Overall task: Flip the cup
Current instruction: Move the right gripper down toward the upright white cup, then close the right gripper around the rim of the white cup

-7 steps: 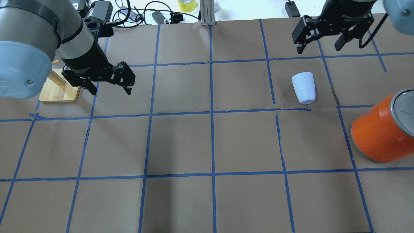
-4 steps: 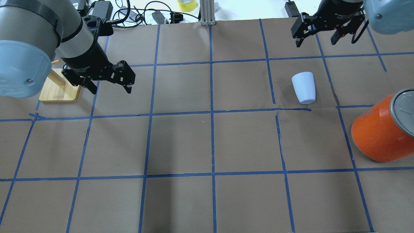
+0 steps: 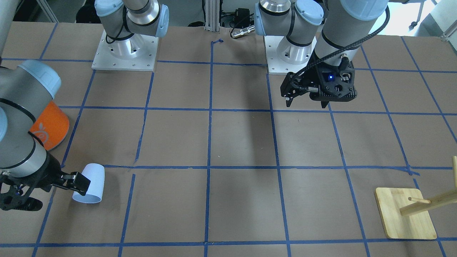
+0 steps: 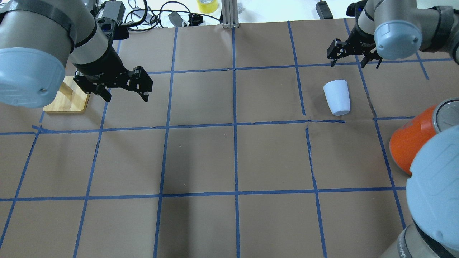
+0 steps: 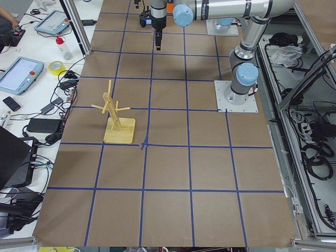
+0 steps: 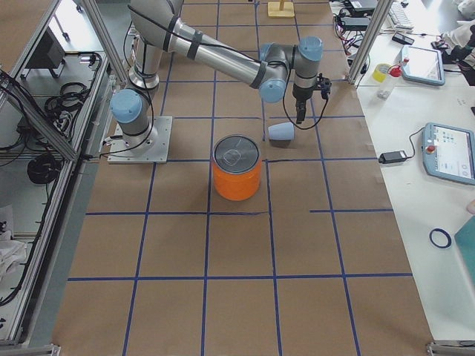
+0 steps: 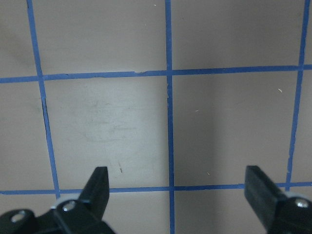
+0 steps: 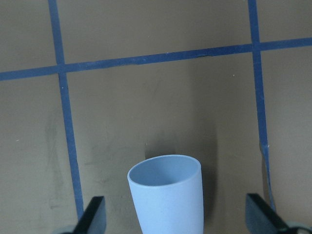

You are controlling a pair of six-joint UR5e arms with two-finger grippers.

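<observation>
The small pale lavender-blue tapered plastic cup [image 4: 336, 96] lies on its side on the brown paper worktop [image 4: 233, 161] (wide end toward the right tool [image 4: 347, 65]), that tool's fingers spread apart just beyond it, the left tool [image 4: 126, 97] likewise spread, well apart.

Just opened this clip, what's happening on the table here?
A two-arm robot is set to flip a small pale blue cup, which looks to be lying on its side on the brown table. The right claw hangs open just past the cup's wide end, fingers spread to either side, not gripping it. The left claw is open too, over bare table beside a wooden rack. The cup is not yet picked up.
</observation>
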